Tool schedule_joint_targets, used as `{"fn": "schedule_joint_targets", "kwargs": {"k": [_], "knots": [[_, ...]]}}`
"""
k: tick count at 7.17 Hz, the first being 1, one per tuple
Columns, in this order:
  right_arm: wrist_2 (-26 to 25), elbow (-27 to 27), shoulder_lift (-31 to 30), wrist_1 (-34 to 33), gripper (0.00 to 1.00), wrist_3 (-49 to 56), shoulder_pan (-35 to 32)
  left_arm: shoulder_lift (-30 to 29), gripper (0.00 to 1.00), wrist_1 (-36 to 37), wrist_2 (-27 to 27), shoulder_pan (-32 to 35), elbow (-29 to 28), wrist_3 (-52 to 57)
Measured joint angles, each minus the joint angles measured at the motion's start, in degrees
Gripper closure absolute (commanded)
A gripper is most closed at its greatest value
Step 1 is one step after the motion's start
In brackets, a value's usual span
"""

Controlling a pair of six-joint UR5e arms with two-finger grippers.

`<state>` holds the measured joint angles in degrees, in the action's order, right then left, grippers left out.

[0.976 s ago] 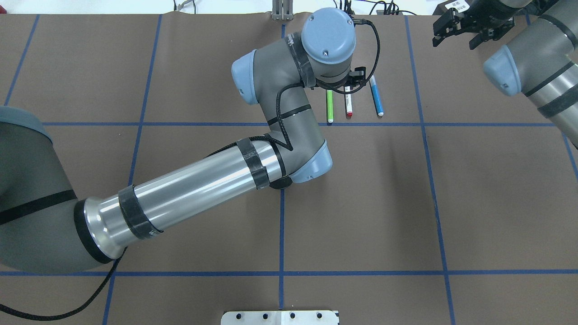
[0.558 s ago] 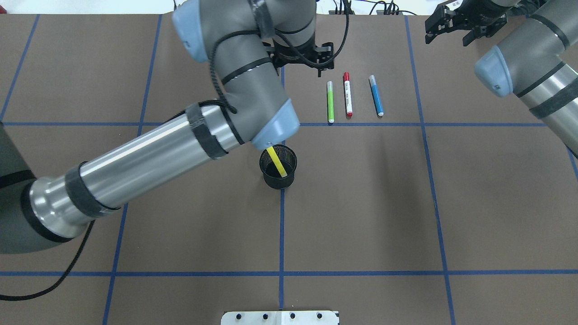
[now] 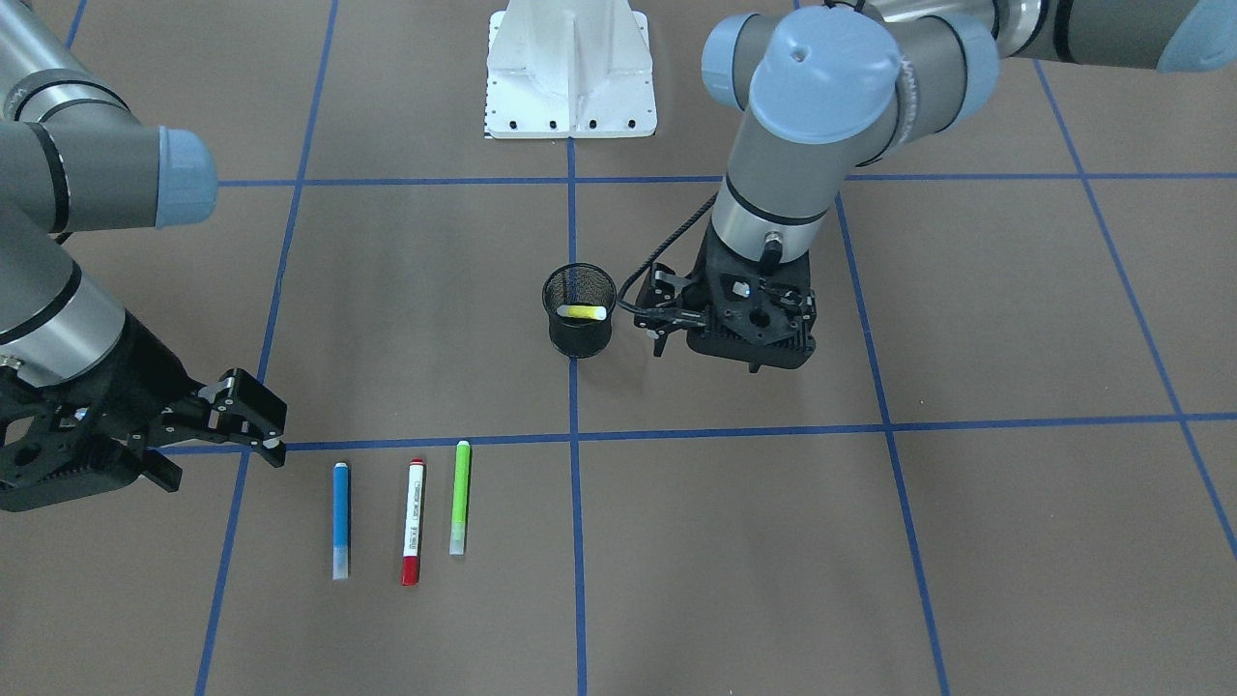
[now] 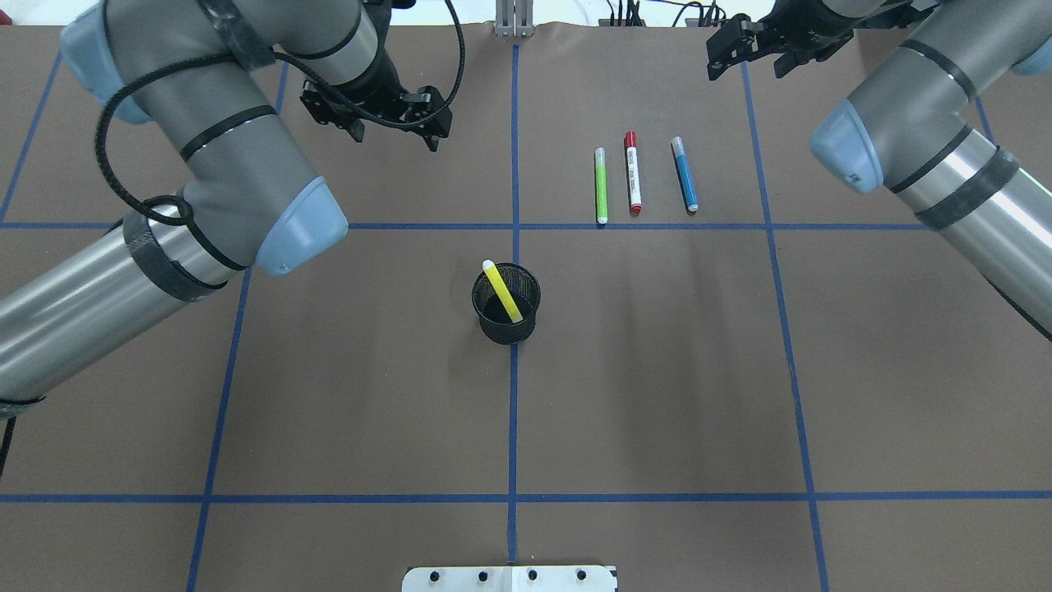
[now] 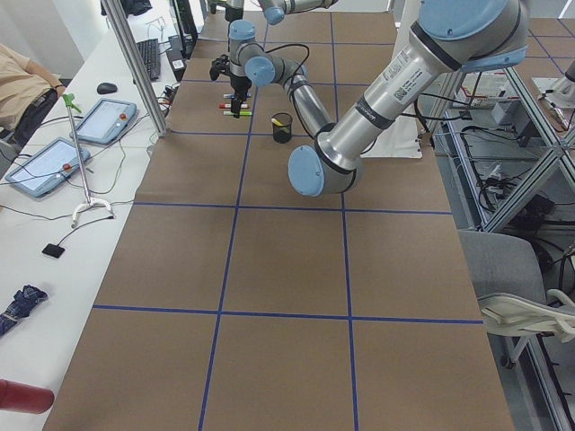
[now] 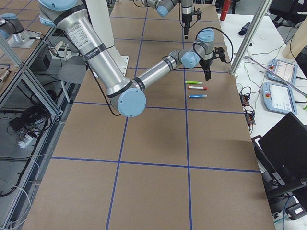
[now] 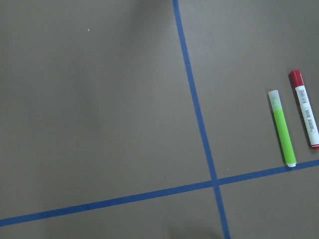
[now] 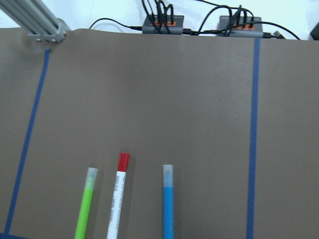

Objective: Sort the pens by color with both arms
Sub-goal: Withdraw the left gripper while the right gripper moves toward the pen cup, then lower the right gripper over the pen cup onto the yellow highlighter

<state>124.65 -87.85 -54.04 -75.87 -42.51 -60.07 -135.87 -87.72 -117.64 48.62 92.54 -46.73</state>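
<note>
Three pens are laid out in a row between the two grippers: lime green pen (image 4: 601, 186) on the side nearest the left gripper (image 4: 436, 122), red-ended white pen (image 4: 633, 177) in the middle, blue pen (image 4: 685, 175) nearest the right gripper (image 4: 746, 59). Both grippers are held spread and empty, above the table. The yellow pen (image 4: 502, 292) is leaned inside the mesh cup (image 4: 493, 329) – robot-ward of the left gripper, well apart from it. Judged partly done – only the yellow is in place.
</note>
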Motion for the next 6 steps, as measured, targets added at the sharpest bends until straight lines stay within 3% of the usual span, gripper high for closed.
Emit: {"fn": "schedule_joint_targets", "kwargs": {"k": [2,6], "knots": [[-0.11,-0.29,3.18,-3.84,0.02,-0.21,3.06,3.59,0.01,1.28,-3.64,2.94,0.75,5.75],[-0.94,2.92,17.84,-23.20,0.01,0.44,9.81,9.89,0.01,1.85,-10.90,8.65,0.98,17.81]]}}
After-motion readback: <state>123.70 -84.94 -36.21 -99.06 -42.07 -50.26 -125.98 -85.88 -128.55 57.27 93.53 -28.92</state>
